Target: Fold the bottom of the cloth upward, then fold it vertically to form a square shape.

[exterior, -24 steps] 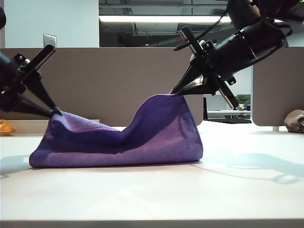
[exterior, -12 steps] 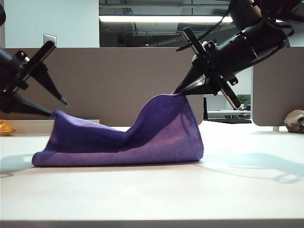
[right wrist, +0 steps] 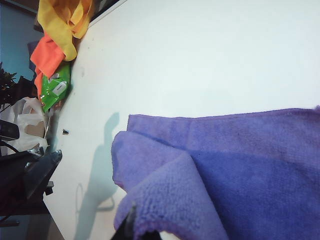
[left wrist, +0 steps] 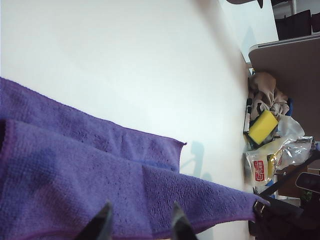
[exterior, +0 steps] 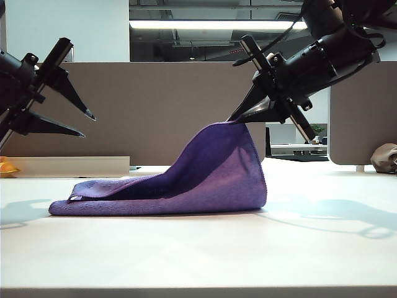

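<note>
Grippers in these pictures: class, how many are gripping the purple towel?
1. The right gripper, on the right, pinches the purple towel's raised corner. The left gripper hangs open above the towel's flat left end, holding nothing.

The left gripper (exterior: 87,124) has opened and lifted, dropping its corner of the cloth (exterior: 205,183) flat.

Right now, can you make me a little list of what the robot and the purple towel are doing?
cloth: purple towel, folded over on the white table, left end lying flat, right corner lifted
left gripper: open, holding nothing, in the air above the cloth's left end
right gripper: shut on the cloth's raised right corner
far right: small brownish-grey lump, away from the cloth
fold: one layer over another, not yet a square
</note>
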